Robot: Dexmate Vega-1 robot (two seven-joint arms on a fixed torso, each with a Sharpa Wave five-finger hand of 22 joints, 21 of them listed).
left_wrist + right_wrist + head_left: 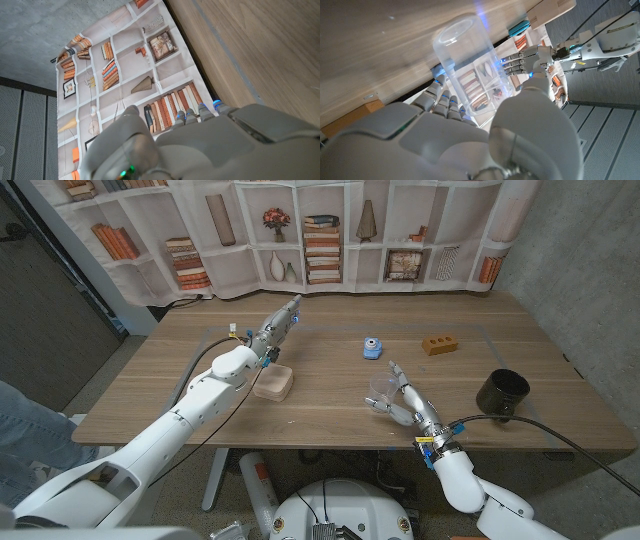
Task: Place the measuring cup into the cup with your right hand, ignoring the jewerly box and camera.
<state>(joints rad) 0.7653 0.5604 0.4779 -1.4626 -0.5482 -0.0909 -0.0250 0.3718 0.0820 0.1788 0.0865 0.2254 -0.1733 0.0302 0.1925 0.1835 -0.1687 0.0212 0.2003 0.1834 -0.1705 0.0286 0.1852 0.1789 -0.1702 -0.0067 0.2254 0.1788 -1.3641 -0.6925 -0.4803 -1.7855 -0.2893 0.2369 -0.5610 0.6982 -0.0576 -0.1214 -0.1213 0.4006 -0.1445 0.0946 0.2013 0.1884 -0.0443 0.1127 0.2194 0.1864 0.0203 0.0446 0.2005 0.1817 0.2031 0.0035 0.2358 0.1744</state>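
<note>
- Right hand [405,402]: at the near edge of the wooden table [330,395], fingers open around the clear plastic measuring cup [382,390]. The right wrist view shows the same hand [470,135] with fingers and thumb on either side of the transparent cylinder [470,75]; the cup is not gripped.
- Measuring cup: between the right hand's open fingers and thumb, near the table's front edge; cannot tell whether its base touches the wood.
- Black round cup [502,391]: upright on the table near the right edge, well apart from the right hand, mouth upward.
- Left hand [280,322]: raised over the far left part of the table, fingers stretched out together toward the bookshelf-print curtain [300,230]; holds nothing. The left wrist view shows its back [200,145].
- Small pale square box [273,382]: on the table, just beside the left forearm.
- Small blue toy camera [372,348]: mid-table, beyond the measuring cup.
- Orange-brown brick-shaped block [438,344]: right of the camera, apart from it.
</note>
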